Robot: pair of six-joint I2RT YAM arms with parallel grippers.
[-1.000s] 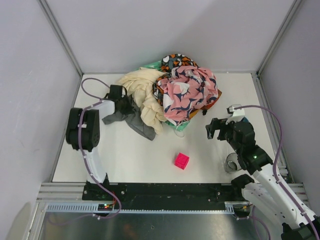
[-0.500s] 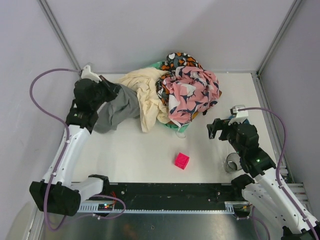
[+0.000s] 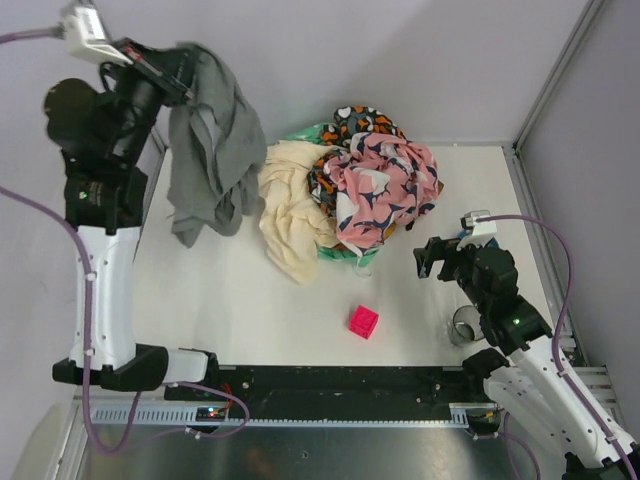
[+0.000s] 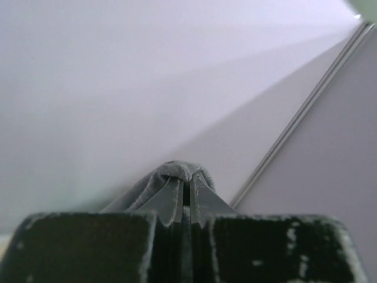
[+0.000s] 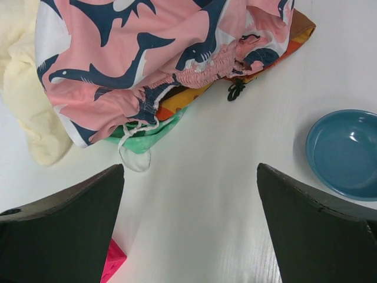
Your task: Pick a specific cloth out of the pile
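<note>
The plain grey cloth [image 3: 212, 140] hangs in the air at the upper left, held high above the table by my left gripper [image 3: 178, 72]. In the left wrist view the jaws [image 4: 188, 183] are shut on a fold of the grey cloth [image 4: 177, 171]. The pile [image 3: 375, 180] lies at the back middle: pink with navy print, orange-and-brown pattern, cream cloth [image 3: 290, 210], mint green. It also shows in the right wrist view [image 5: 153, 59]. My right gripper [image 3: 432, 257] is open and empty over the table, right of the pile.
A pink cube [image 3: 363, 321] sits near the front middle; its corner shows in the right wrist view [image 5: 112, 265]. A blue bowl [image 5: 344, 153] lies right of the pile. A grey ring-shaped object [image 3: 466, 325] sits by the right arm. Walls enclose the table.
My left arm has risen high with the grey cloth, pulling it free of the pile and off the table. The cream cloth shifted slightly. The right arm barely moved.
</note>
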